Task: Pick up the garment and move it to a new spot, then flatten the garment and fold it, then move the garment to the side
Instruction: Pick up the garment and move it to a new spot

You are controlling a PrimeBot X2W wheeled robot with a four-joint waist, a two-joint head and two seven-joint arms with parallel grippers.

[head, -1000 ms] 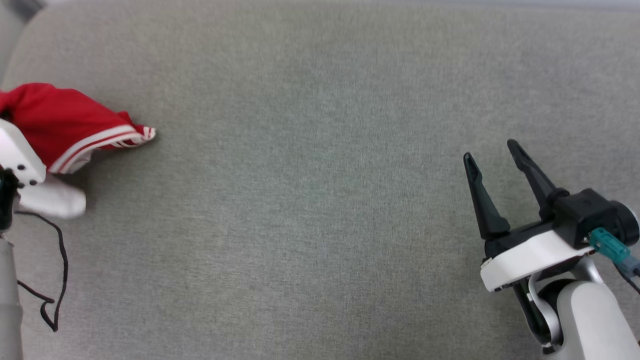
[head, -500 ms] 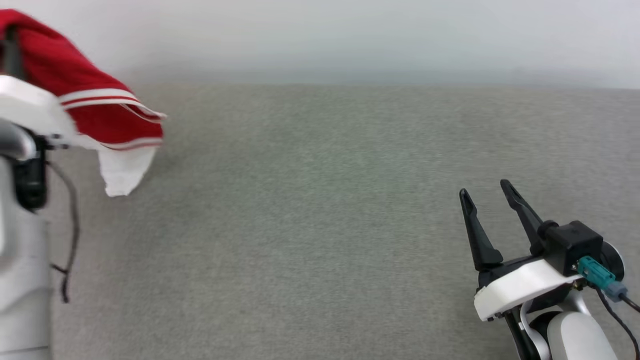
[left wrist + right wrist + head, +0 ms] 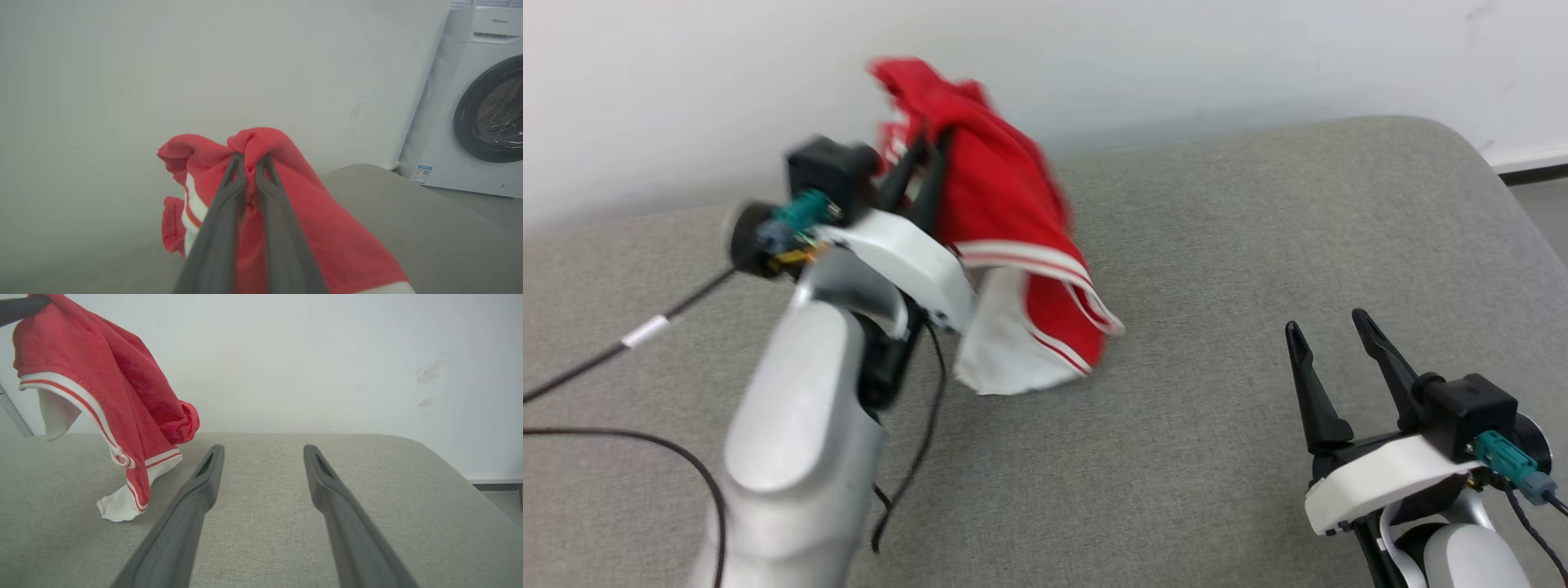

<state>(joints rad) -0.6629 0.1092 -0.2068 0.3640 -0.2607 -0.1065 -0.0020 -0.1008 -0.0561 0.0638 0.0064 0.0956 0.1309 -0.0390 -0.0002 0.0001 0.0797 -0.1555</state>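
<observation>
Largest, the grey pad (image 3: 1217, 245): wide, bare fabric top, landmark for everything below. Beyond the pad's far right corner, a white washing machine (image 3: 478, 102), no part in the work.

Judged the first step, mid-carry: picked up, not yet set down at a new spot. Most of the garment (image 3: 1005, 204) off the pad, bunched and hanging over the pad's rear left portion, red body uppermost. Lowest corner draping down to the pad or just shy of it; cannot tell which.

High above the pad's rear left, the left gripper (image 3: 931, 151), long fingers pressed together on a fold of red cloth near the top of the bundle. In the left wrist view, cloth humped over both fingertips and falling away to either side. High over the pad's near right part, the right gripper (image 3: 1325, 322), fingers spread wide, nothing between them, well apart from the garment.

Next, probably: lower onto open pad toward the middle, release, then bring in both grippers to spread flat. Calls for enough bare pad around the landing place, and a gentle descent so as not to pile the soft jersey into a tighter heap.

Smallest: striped trim (image 3: 1029, 253) across the hanging part, and white sleeve (image 3: 1005, 359) at the bottom, nearest the pad.
</observation>
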